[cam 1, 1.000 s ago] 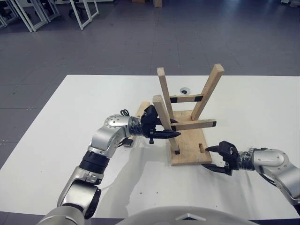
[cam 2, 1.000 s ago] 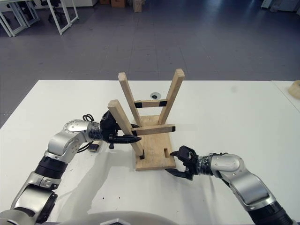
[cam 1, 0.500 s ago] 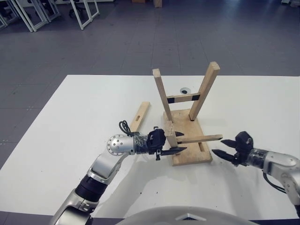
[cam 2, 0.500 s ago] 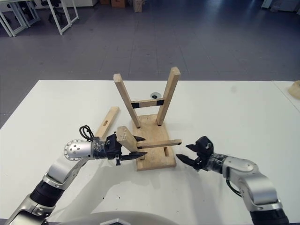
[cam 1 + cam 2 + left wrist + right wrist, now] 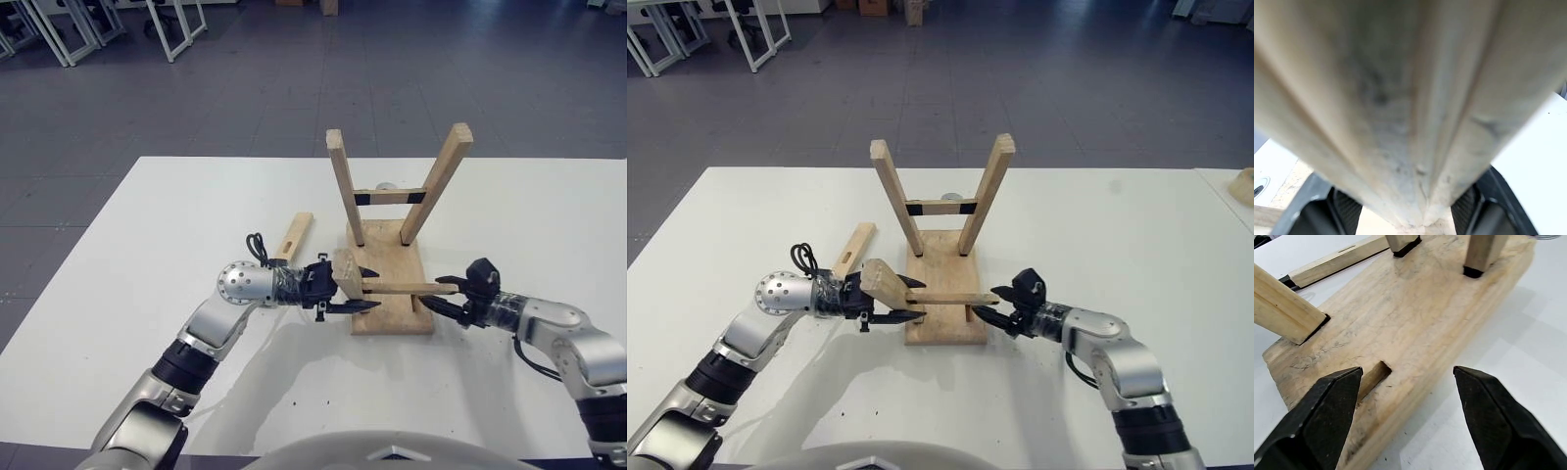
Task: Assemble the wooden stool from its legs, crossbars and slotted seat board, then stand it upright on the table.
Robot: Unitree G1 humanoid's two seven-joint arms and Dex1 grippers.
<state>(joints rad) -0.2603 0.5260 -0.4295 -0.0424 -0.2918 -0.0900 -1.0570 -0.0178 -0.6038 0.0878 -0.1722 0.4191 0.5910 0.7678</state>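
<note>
My left gripper (image 5: 362, 290) clamps a leg (image 5: 345, 273) at the near-left corner of the seat board (image 5: 390, 250). My right gripper (image 5: 441, 294) gapes wide by its right edge.

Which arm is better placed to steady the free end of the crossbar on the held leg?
Right, probably: the right end effector is open beside the free end of the crossbar, while the left end effector is shut on the leg.

Bright diffuse light; faint soft shadows on table (image 5: 549, 225).
</note>
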